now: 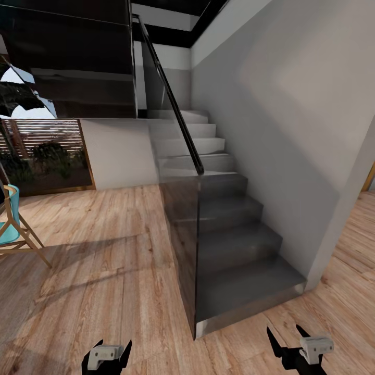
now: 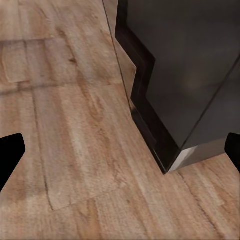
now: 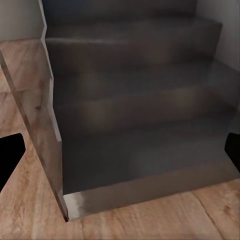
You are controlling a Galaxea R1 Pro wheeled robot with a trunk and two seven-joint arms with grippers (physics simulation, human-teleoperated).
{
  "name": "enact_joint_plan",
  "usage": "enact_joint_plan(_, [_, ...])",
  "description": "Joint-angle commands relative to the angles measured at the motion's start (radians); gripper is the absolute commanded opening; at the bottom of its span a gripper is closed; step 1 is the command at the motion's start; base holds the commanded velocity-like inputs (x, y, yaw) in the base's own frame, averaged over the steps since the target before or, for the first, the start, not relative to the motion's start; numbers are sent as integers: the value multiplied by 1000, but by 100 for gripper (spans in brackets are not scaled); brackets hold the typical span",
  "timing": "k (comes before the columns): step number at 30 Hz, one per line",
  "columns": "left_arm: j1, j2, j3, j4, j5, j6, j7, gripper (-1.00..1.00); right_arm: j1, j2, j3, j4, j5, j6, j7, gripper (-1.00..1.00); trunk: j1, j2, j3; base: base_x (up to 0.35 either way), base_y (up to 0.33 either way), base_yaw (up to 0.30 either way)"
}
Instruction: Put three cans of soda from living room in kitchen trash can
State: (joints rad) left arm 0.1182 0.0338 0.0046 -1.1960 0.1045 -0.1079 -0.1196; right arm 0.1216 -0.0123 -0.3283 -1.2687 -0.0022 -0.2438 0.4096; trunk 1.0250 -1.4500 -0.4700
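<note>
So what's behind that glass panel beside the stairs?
Through the glass panel the dark lower steps show, rising to paler steps by the grey wall. The stairs turn at the top, so what is beyond cannot be seen.

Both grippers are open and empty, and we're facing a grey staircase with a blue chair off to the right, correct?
Not quite: the head view shows the blue chair to the left. The grey staircase is ahead; the left gripper and right gripper are open and empty.

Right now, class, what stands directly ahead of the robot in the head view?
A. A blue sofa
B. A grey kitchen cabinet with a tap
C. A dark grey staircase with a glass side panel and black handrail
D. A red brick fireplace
C: the dark grey staircase rises from the light wood plank floor, with a black handrail along its glass side.
</note>
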Motion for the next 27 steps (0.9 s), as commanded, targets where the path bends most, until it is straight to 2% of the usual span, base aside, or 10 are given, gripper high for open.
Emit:
enact_joint_plan(1, [0, 0, 0, 0, 0, 0, 0, 100, 0, 0, 0, 0, 0, 0, 0, 100, 0, 0, 0, 0, 0, 0])
enact_joint_plan(27, [0, 0, 0, 1, 0, 0, 0, 100, 0, 1, 2, 21, 0, -1, 0, 100, 0, 0, 0, 0, 0, 0])
